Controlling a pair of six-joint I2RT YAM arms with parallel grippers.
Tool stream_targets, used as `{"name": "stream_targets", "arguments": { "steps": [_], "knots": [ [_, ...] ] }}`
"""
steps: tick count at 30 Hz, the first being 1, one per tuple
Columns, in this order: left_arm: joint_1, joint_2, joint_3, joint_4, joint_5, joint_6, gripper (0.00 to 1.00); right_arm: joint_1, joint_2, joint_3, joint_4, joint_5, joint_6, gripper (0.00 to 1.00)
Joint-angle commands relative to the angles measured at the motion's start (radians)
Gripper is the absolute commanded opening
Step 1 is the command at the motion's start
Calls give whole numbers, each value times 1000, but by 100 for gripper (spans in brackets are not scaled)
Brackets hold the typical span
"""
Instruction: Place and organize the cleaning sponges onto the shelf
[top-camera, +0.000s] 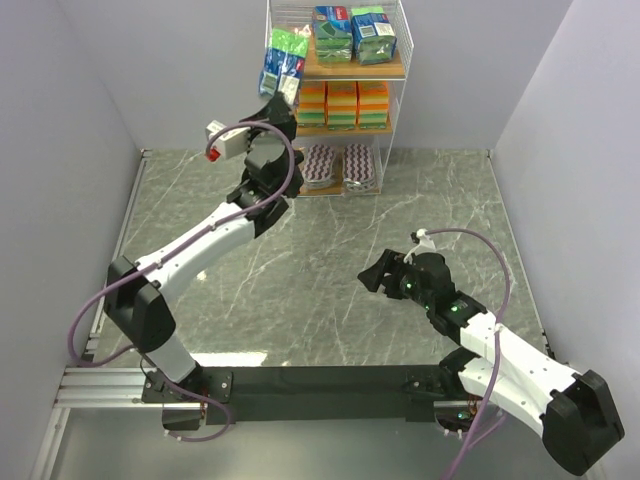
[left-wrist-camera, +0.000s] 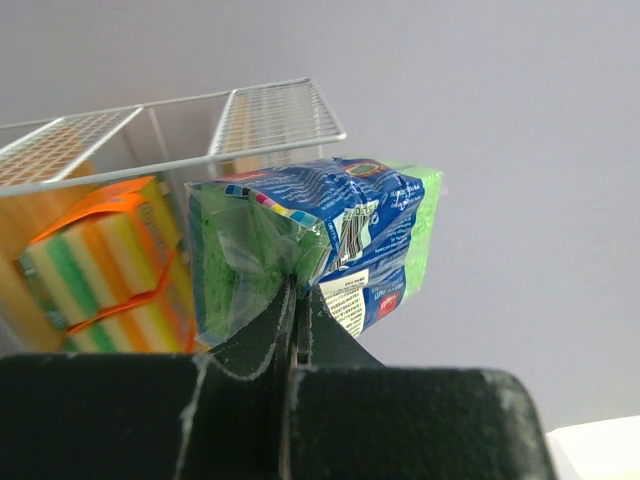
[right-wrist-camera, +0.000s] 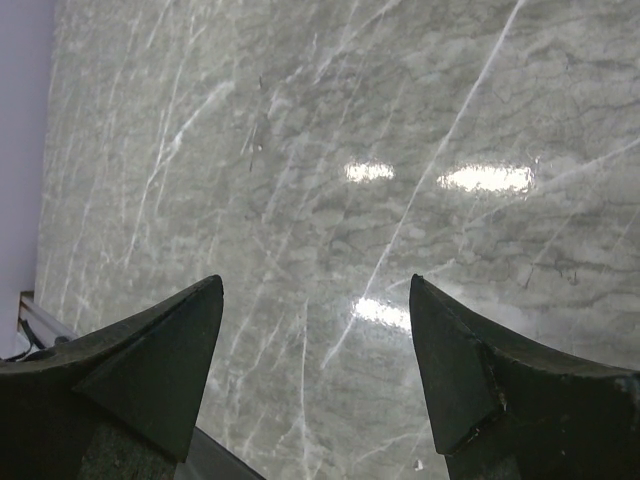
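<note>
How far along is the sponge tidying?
Nearly done. The shelf already holds two blue-green packs on top, orange blocks in the middle, striped oval pads below. The left gripper is shut on another blue-green pack beside the top tier; it looks like the last. The right gripper is open.

Glossy, smooth marbled table (right-wrist-camera: 400, 150), white wire-and-wood shelf (left-wrist-camera: 275, 118), and a pack (left-wrist-camera: 345, 225) in crinkled shiny plastic wrap.

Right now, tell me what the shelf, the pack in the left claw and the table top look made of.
Shelf: white coated wire, thin grid bars; boards look like wood, brown and matt. Pack: glossy plastic film, creased and shiny, over green sponge. Table top: polished grey-green stone or a stone-look laminate; veins and lamp glare show.
</note>
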Motion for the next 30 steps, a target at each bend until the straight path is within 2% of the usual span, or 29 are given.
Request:
{"name": "stream_targets", "arguments": {
  "steps": [1,5,8,16,22,30],
  "knots": [
    [-1,27,113,48,-43,-39,1,-6,-23,-2,12,-16,-12,81],
    [-1,78,176,42,-75,-48,1,-6,-32,-4,12,-19,-18,82],
    [8,130,233,37,-34,-65,1,-9,-29,1,12,-27,-24,81],
    [20,268,376,168,-5,6,1,-10,-35,-2,12,-53,-31,82],
    [43,355,497,119,21,-40,1,-15,-47,1,-17,-62,-50,81],
    [54,392,543,134,-3,-34,1,-23,-49,1,-27,-82,-70,82]
  ]
}}
